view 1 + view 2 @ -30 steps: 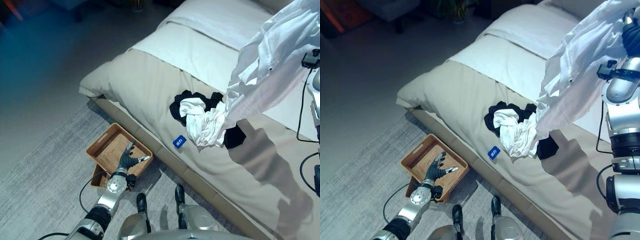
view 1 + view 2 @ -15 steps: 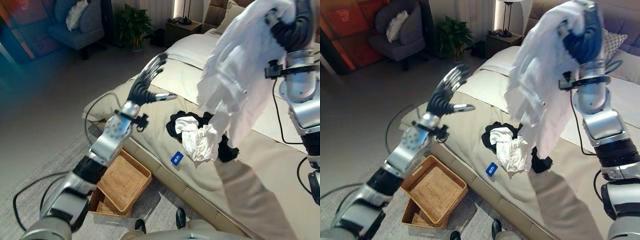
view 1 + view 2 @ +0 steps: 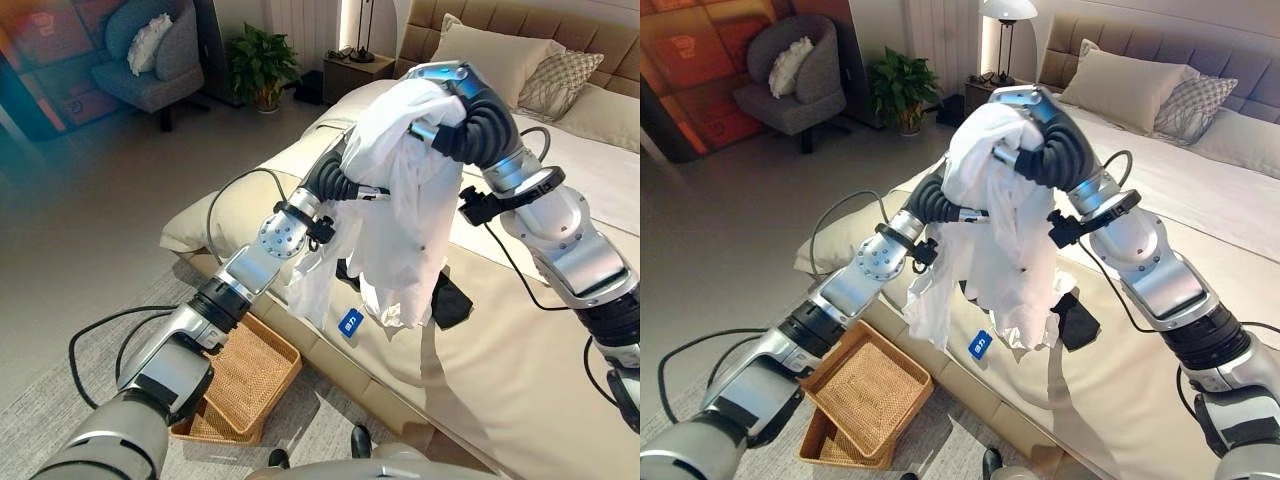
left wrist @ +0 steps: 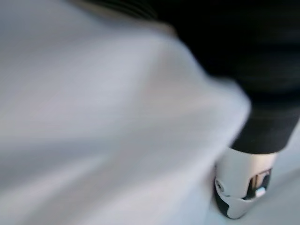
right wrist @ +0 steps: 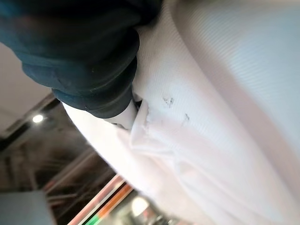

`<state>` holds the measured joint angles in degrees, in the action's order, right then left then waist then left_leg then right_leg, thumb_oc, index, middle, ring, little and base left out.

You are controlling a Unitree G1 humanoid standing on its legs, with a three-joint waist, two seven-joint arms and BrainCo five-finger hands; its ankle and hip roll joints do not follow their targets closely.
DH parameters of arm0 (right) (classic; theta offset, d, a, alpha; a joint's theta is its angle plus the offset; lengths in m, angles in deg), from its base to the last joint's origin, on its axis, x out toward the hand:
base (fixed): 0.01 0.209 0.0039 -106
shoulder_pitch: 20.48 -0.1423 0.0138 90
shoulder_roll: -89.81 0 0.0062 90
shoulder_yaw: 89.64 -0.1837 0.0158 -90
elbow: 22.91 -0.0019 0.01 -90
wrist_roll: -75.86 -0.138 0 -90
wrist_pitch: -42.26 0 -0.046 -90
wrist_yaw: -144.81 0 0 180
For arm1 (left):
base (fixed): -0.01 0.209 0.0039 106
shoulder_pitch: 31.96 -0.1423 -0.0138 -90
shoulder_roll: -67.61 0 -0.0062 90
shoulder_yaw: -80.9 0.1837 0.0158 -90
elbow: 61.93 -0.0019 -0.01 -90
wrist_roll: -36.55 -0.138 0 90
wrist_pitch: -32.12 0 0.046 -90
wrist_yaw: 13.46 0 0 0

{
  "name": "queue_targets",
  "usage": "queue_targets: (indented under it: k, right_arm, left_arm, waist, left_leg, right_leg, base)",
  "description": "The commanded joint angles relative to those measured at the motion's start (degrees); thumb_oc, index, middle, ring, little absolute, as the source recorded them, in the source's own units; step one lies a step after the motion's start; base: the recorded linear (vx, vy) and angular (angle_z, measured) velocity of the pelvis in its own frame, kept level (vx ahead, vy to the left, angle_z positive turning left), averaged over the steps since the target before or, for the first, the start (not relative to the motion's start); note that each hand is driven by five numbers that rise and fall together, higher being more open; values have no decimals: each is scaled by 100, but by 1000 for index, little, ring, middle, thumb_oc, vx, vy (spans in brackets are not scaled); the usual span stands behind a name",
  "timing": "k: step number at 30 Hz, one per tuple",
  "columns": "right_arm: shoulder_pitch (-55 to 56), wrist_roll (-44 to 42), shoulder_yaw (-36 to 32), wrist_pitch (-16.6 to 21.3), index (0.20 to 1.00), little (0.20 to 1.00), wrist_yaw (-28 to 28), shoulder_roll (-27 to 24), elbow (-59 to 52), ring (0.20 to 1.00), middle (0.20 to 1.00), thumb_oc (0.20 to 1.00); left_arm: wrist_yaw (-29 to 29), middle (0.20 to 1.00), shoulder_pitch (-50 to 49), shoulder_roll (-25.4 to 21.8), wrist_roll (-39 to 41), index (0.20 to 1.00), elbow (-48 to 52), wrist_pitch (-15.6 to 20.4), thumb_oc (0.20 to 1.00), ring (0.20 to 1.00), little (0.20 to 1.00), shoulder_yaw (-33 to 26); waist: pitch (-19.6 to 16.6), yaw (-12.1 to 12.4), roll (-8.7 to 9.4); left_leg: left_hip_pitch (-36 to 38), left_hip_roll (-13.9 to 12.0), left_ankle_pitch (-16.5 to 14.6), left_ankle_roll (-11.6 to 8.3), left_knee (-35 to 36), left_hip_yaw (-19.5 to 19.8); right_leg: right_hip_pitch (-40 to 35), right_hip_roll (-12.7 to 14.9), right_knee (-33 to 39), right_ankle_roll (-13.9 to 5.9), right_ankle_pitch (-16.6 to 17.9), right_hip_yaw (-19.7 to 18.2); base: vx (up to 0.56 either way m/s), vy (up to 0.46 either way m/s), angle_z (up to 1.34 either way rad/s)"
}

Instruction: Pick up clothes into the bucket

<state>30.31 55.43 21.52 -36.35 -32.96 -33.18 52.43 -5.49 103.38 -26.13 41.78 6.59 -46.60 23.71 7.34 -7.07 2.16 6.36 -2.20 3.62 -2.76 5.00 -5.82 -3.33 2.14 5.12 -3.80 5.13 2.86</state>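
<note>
My right hand [image 3: 472, 122] holds a white garment [image 3: 400, 225] up above the bed's edge, the cloth bunched over it and hanging down in long folds. My left hand [image 3: 336, 180] reaches up from the lower left and touches the garment's side; its fingers go into the folds and are hidden. In the left wrist view white cloth [image 4: 103, 122] lies right against the hand. A brown wicker basket [image 3: 865, 390] sits on the rug beside the bed, below my left arm. A black garment [image 3: 452, 300] lies on the bed behind the hanging cloth.
The beige bed [image 3: 520, 380] runs along the right, with pillows [image 3: 500, 55] at its head. A small blue tag [image 3: 349, 322] lies near the bed's edge. An armchair [image 3: 150, 55] and a potted plant [image 3: 255, 60] stand at the far side of the room.
The view has tilted up towards the room. My left arm rose from the basket to the garment. My right hand brought the white garment leftwards.
</note>
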Motion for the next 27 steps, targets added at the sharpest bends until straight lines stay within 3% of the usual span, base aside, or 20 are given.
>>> queue_targets:
  k: [1,10,13,14,15,17,18,22,27]
  right_arm:
    - [-596,-361,-306,512,200,200,154,245,-433,200,200,200]
    - [-1028,-424,-195,599,200,200,195,687,-888,200,200,200]
    - [-1081,-509,-160,584,200,200,184,721,-866,200,200,200]
    - [-1105,-597,-135,557,200,200,157,713,-851,200,200,200]
    - [-1106,-622,-97,560,200,200,165,727,-835,200,200,200]
    - [-1174,-692,90,535,200,200,177,759,-736,200,200,200]
    - [-1216,-713,149,545,200,200,191,750,-750,200,200,200]
    - [-1224,-748,305,545,200,200,204,581,-645,200,200,200]
    - [-1010,-712,319,505,200,200,134,457,-497,200,200,200]
  left_arm:
    - [192,1000,664,197,-349,1000,-690,-2,1000,1000,1000,195]
    - [150,1000,543,611,-549,1000,-1475,-196,1000,1000,1000,238]
    - [-261,1000,506,543,331,1000,-1084,-70,1000,1000,1000,358]
    - [-662,1000,481,423,1234,1000,-709,11,1000,1000,1000,460]
    - [-729,890,463,352,1694,890,-539,19,890,890,890,509]
    - [-1253,260,362,361,3187,260,-258,-76,260,260,260,617]
    - [-1201,200,314,295,3250,200,-187,-51,200,200,200,681]
    - [-1798,200,98,69,4785,200,276,-399,200,200,200,876]
    - [-2121,200,-22,-289,5401,200,554,-522,200,200,200,876]
  waist:
    - [-232,16,208]
    - [-179,-15,186]
    - [-184,-34,168]
    - [-190,-48,151]
    - [-194,-54,149]
    - [-217,-94,149]
    - [-220,-101,150]
    - [-266,-135,177]
    - [-273,-138,194]
  left_leg:
    - [3,106,-515,85,-444,120]
    - [-40,123,-551,124,-521,96]
    - [-54,127,-556,129,-533,93]
    - [-54,130,-554,127,-530,87]
    - [-49,131,-554,127,-526,83]
    - [14,120,-593,113,-481,84]
    - [24,120,-593,112,-476,78]
    - [46,115,-586,96,-436,76]
    - [52,117,-579,79,-406,76]
  right_leg:
    - [-97,380,-493,-451,-303,354]
    - [-49,386,-522,-445,-283,284]
    - [-30,391,-534,-446,-281,266]
    - [-22,393,-537,-450,-276,264]
    - [-27,395,-534,-449,-273,261]
    - [-69,382,-519,-458,-305,253]
    - [-74,382,-516,-455,-304,248]
    - [-85,380,-475,-456,-288,227]
    - [-86,385,-447,-464,-277,239]
  base:
    - [0,0,0]
    - [-4,2,-2]
    - [-1,2,-2]
    - [0,0,0]
    - [0,0,0]
    - [51,14,0]
    - [51,10,1]
    - [0,0,0]
    - [0,0,0]
